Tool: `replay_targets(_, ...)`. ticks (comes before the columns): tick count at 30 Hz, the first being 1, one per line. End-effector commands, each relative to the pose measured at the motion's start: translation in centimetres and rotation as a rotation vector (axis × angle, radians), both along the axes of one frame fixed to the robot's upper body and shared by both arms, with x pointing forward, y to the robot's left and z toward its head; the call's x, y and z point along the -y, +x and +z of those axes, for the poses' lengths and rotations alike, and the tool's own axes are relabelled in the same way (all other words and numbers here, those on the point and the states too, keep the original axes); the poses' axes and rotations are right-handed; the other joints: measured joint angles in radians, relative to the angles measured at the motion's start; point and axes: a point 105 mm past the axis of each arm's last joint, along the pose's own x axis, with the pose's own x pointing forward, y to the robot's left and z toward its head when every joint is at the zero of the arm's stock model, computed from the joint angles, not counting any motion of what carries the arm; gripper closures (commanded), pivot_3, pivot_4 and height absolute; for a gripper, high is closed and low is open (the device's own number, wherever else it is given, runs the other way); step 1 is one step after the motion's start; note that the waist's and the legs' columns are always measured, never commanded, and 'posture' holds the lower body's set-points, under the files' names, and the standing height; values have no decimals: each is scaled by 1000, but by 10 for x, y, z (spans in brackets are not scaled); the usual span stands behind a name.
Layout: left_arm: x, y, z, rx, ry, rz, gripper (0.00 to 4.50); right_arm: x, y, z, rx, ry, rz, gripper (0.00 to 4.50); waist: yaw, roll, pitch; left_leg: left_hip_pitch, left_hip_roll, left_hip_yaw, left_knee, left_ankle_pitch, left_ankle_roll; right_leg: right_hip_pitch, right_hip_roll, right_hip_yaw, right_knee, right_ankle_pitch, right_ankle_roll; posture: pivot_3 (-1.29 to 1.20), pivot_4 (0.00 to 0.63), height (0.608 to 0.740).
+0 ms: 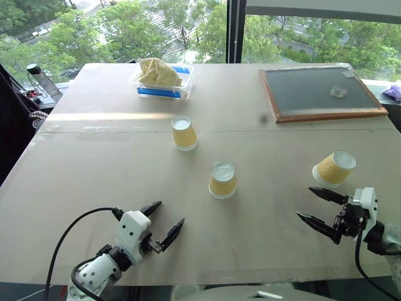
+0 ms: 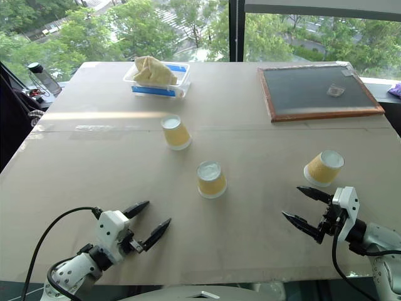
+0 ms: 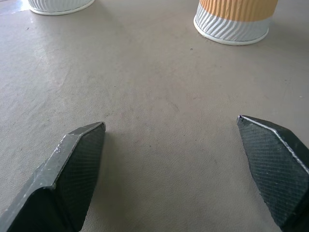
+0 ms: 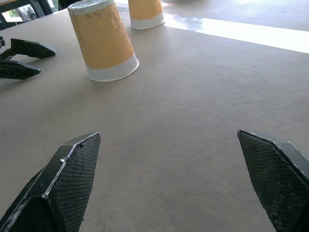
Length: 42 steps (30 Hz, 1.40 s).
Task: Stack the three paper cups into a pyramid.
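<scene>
Third cup (image 1: 334,168) beside right gripper (image 1: 319,206).

A test room high in a building: a broad tan table (image 1: 94,182) stands against tall windows (image 1: 188,25) over treetops, with a framed chalkboard (image 1: 319,94) near its far right corner.

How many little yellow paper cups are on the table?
3. One small yellow paper cup stands upside down farthest back, one upside down in the middle, and one upside down on the right. None looks hidden.
</scene>
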Motion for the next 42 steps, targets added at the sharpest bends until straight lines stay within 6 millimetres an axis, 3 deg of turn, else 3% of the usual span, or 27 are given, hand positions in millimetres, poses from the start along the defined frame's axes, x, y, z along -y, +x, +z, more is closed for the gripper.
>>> replay_targets(1,-5,-4,-4,-37,2,4,21,3,2,0,10,-37,-16,0,0,0,0,0,0,0,0,0,0,0,0,0,0,0,0,0,150,740)
replay_targets(20,-1,6,11,13,-55,-53,21,-16,5,-8,59,-137,64,0,5,-2,2,0,0,0,0,0,0,0,0,0,0,0,0,0,150,740)
replay_targets(24,-6,7,26,38,-73,-131,21,-39,13,2,85,-95,83,0,1,-5,5,0,0,-1,0,0,0,0,0,-1,1,0,0,0,150,740)
replay_targets(27,-4,3,57,17,-86,-368,21,-99,36,25,155,-24,227,0,-7,-10,10,0,2,0,1,0,0,-2,2,0,3,1,-2,0,150,740)
replay_targets(32,-3,8,89,16,-86,-551,21,-152,60,40,188,23,339,0,3,-5,13,-2,4,-1,2,0,0,-5,3,-5,3,4,-6,0,150,740)
replay_targets(37,-5,11,99,7,-71,-624,21,-183,66,51,212,64,416,0,2,-5,13,-13,0,-1,2,1,-1,-12,0,-5,2,8,-5,0,150,740)
replay_targets(42,-7,15,104,15,-71,-634,21,-195,67,52,209,71,453,0,-1,-4,14,-16,-1,-1,2,2,-5,-14,-1,-7,0,8,-5,0,150,740)
